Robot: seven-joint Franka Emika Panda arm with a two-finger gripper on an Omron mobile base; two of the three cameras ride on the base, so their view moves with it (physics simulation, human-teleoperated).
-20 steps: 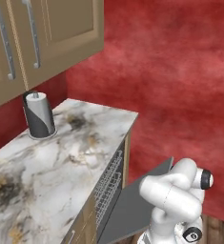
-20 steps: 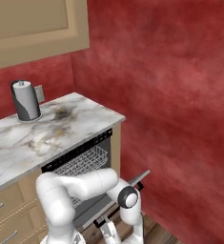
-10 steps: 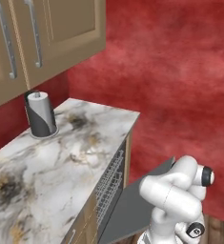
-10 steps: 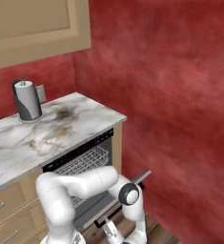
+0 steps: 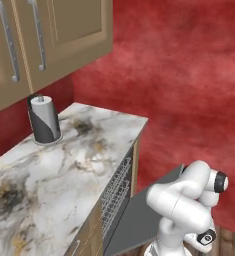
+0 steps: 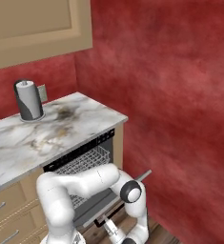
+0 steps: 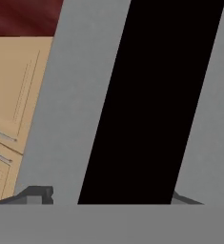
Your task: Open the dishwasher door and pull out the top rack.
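Jaws stand apart, one fingertip (image 7: pixel 37 194) either side of the black handle (image 7: pixel 151 100); grip uncertain; dishwasher door (image 5: pixel 144 212) hangs partway open; top rack (image 6: pixel 82 162) inside.

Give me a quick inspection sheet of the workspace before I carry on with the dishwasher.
Surface: marble counter, stained in places.
Job's things: door swung partway down; black handle close in the hand view. Rack inside the tub, not pulled out.
Clutter: paper towel roll upright at the back of the counter.
Gripper: fingers straddle the handle with gaps showing; open.
Cables: nothing seen.
Surroundings: red walls, tan wall cabinets, tan drawers.
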